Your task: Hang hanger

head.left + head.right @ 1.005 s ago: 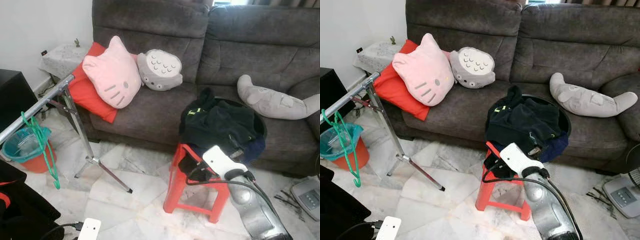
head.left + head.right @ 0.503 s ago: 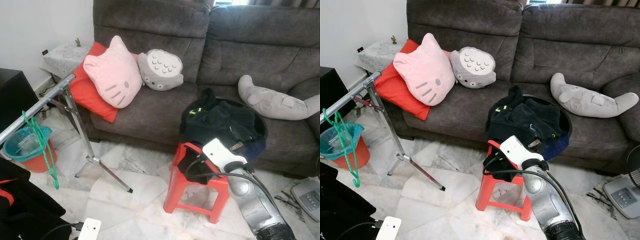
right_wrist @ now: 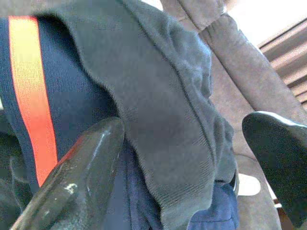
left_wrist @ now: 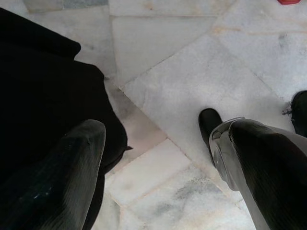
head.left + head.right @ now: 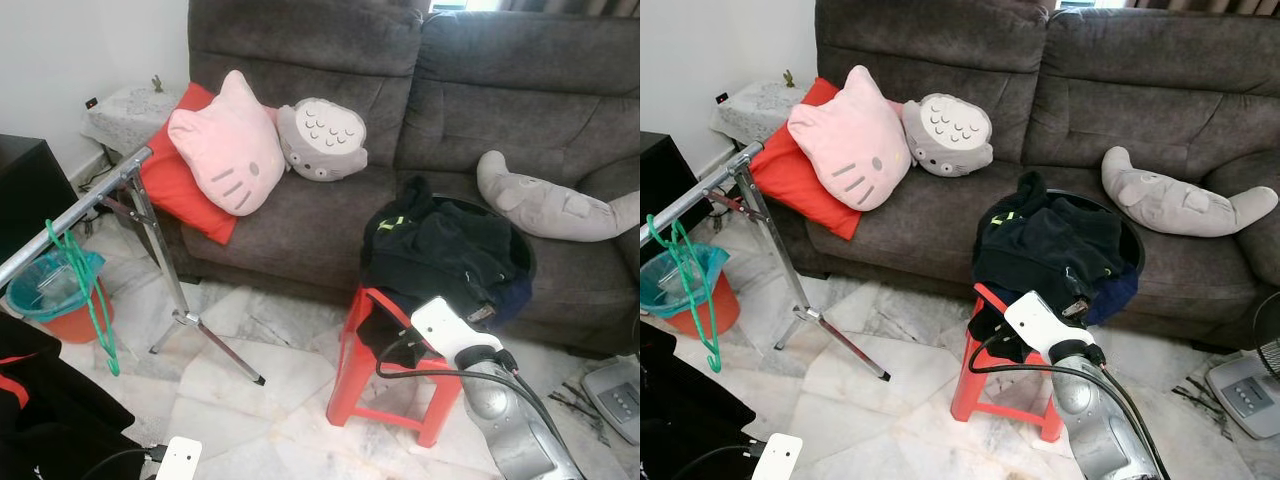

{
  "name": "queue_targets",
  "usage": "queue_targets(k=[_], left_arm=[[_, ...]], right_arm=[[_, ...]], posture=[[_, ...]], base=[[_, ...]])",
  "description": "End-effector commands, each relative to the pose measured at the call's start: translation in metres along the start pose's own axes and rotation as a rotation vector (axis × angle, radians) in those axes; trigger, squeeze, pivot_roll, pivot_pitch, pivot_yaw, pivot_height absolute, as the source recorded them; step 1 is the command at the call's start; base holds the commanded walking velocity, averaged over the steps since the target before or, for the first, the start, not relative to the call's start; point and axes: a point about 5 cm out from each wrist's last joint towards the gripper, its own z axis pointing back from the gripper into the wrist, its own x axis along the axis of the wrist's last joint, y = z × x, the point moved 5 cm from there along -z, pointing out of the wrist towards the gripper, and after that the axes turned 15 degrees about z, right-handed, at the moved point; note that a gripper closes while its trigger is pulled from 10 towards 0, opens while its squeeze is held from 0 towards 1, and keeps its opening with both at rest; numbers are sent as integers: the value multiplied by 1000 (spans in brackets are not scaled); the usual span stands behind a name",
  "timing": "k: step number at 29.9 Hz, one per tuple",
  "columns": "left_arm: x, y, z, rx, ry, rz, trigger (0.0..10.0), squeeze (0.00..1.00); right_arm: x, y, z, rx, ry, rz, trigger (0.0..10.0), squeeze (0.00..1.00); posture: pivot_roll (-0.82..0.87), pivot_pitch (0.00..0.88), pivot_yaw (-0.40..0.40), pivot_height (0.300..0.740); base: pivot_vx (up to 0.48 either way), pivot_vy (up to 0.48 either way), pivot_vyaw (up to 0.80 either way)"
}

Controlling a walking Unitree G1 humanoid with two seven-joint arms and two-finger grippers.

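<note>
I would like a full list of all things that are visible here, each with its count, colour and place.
sofa: one, dark grey, against the wall
cushions: pink cat face, red, grey round, on the sofa's left
grey plush: one, on the sofa's right
clothes pile: dark, in a black basket
stool: one, red, under the basket
drying rack: one, silver, at left
hanger: one, green, on the rack's bar
bucket: one, orange with teal rim, behind the hanger
left gripper: jaws open, above the floor
right gripper: jaws open, at the clothes

no words, numbers or brand marks readable anywhere here; the small buttons on the grey panel [image 5: 1249,396] at the floor edge are too blurred.
</note>
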Motion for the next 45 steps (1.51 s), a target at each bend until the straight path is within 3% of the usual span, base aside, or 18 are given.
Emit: queue_targets(k=[1, 9, 19, 30, 40, 45], left_arm=[[-8, 2, 1, 10, 27, -5, 10000, 0], [-7, 1, 1, 7, 27, -4, 10000, 0], [-9, 0, 1, 7, 31, -2, 10000, 0], [-9, 0, 1, 7, 30, 0, 10000, 0], [-7, 0, 1, 8, 26, -3, 10000, 0], [-7, 0, 1, 7, 26, -4, 10000, 0]], right_arm=[[-1, -4, 3, -9, 6, 9, 10000, 0], [-6, -10, 3, -19, 23, 19, 10000, 0], [-15, 1, -1, 33, 77, 44, 10000, 0], [-13, -4, -6, 23, 78, 42, 10000, 0], [-3, -31, -1, -126, 41, 21, 10000, 0], [0, -37, 5, -152, 30, 20, 10000, 0]], posture=[[-16, 0, -43, 740], [-16, 0, -43, 740], [-14, 0, -46, 740], [-14, 0, -47, 740], [-15, 0, -48, 740], [-17, 0, -49, 740]], base=[[0, 0, 0], [0, 0, 0], [0, 0, 0], [0, 0, 0], [0, 0, 0], [0, 0, 0]])
